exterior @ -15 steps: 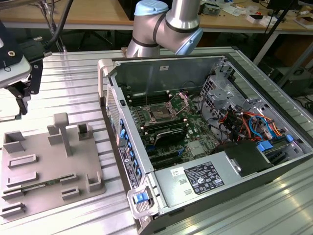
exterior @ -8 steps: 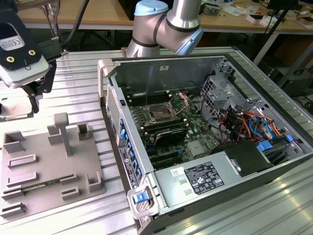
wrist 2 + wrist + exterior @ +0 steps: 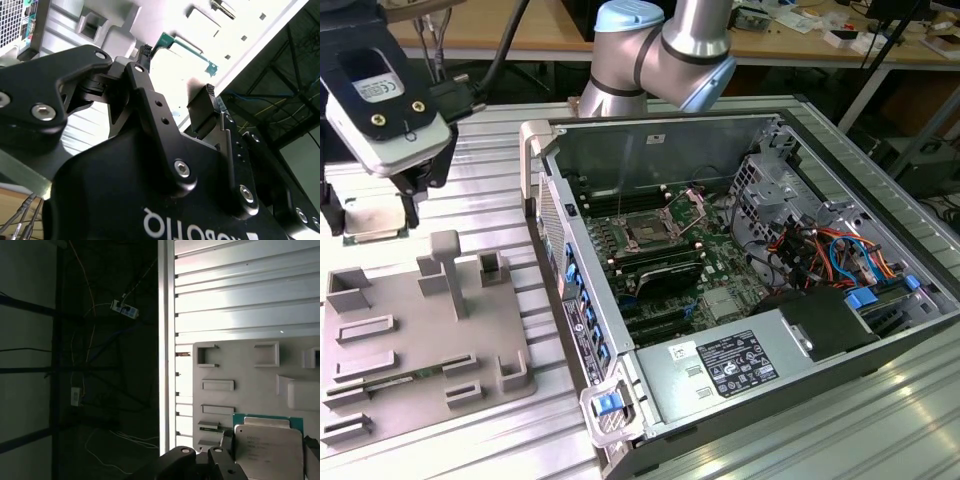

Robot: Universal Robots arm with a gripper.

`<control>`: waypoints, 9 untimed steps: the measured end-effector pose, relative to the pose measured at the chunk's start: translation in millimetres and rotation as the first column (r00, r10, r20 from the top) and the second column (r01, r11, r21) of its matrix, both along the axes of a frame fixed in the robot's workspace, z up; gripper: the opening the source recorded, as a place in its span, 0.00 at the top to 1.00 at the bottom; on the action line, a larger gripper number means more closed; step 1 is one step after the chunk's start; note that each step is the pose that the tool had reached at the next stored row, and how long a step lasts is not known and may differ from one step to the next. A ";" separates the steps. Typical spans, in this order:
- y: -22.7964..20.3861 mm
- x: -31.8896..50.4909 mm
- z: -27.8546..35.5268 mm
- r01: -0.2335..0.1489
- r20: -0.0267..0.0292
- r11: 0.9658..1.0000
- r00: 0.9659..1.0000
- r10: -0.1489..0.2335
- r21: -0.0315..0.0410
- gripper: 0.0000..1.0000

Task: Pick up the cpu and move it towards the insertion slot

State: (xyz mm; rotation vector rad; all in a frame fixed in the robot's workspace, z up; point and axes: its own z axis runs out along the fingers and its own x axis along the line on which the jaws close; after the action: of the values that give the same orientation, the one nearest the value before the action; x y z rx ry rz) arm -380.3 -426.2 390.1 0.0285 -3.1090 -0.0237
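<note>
1. Cpu [image 3: 372, 218] sits at the exterior view's left, above the grey fixture plate [image 3: 420, 340]; in the first wrist view its silvery lid [image 3: 268, 450] lies flat between two dark fingers.
2. Gripper [image 3: 370, 205] is closed on the cpu's edges.
3. Insertion slot [image 3: 650, 232] is well apart, inside the opened computer case [image 3: 740, 400], its metal frame hinged up.
4. Ribbed aluminium table [image 3: 490, 150] underneath.

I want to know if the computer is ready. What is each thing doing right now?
hand, closed on the cpu.
cpu, held in the gripper, outside the computer case.
insertion slot, lid up, no chip inside.
computer case, lying down, side open.
</note>
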 end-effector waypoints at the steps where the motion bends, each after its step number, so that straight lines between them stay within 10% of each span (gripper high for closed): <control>1: 0.0 2.8 0.0 0.000 0.000 1.000 1.000 0.000 0.000 0.45; 9: 0.0 23.8 0.0 0.000 0.000 1.000 1.000 0.000 0.000 0.45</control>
State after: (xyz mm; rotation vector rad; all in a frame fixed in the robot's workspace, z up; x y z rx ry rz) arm -356.5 -426.2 390.1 0.0284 -3.1090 -0.0238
